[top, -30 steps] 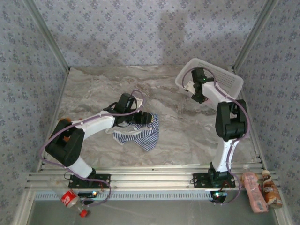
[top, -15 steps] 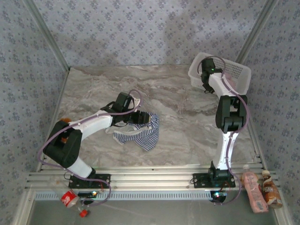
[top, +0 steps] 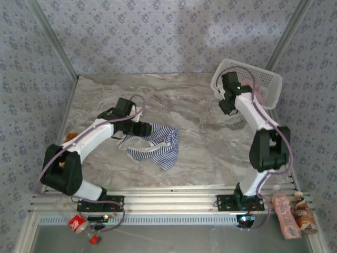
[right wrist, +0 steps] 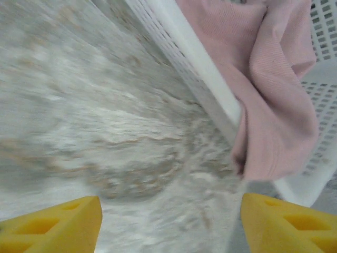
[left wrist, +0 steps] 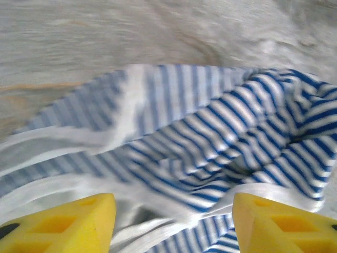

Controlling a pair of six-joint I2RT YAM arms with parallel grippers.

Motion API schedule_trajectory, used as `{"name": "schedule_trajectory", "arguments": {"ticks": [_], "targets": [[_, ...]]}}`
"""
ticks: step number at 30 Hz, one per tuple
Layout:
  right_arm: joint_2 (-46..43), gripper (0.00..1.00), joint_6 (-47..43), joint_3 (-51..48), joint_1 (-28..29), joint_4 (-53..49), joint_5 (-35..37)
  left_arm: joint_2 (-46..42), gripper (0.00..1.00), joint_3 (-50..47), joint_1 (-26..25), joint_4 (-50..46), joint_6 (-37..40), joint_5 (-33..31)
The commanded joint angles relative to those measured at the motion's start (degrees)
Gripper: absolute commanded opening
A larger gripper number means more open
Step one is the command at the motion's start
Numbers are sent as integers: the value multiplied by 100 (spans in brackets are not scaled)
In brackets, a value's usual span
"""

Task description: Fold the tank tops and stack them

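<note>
Left tool (left wrist: 174, 224) is hanging released over striped top (left wrist: 210, 147), crumpled mid-tabletop (top: 200, 153). Right tool (right wrist: 171, 221), released, is hovering beside basket (right wrist: 200, 74); I'm seeing pink top (right wrist: 274, 79) draping over its rim.

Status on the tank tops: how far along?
Done: nothing. The striped top lies crumpled and unfolded on the table. In hand: nothing; the left jaws stand open over the striped top, the right jaws open beside the basket. Left: pull out the pink top draped over the basket's rim, fold both, stack.
</note>
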Motion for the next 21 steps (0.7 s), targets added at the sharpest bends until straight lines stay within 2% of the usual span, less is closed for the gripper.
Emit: {"name": "schedule_trajectory", "arguments": {"ticks": [1,3,7,10,14,18,21], "targets": [[-862,74,1360,-523,226,41,-1811,-182,60,-128,456,-832,405,-234],[-1211,85,2095,-976,512,418,-2700,-49,60,-207,584,-874,518,-352],[-1461,85,3165,-1711,1534,1465,-3320,377,59,-197,802,-1034,624,-1026],[-1160,86,3307,-1645,2294,1791,-3233,464,59,-339,948,-750,707,-1148],[-527,85,3520,-1220,2823,1786,-3319,822,59,-427,1011,-570,891,-1094],[147,83,3374,-870,3040,1142,-2957,1044,57,-414,1048,-376,910,-1271],[317,76,3393,-913,3122,1279,-2912,1256,53,-361,1065,-326,961,-1392]]}}
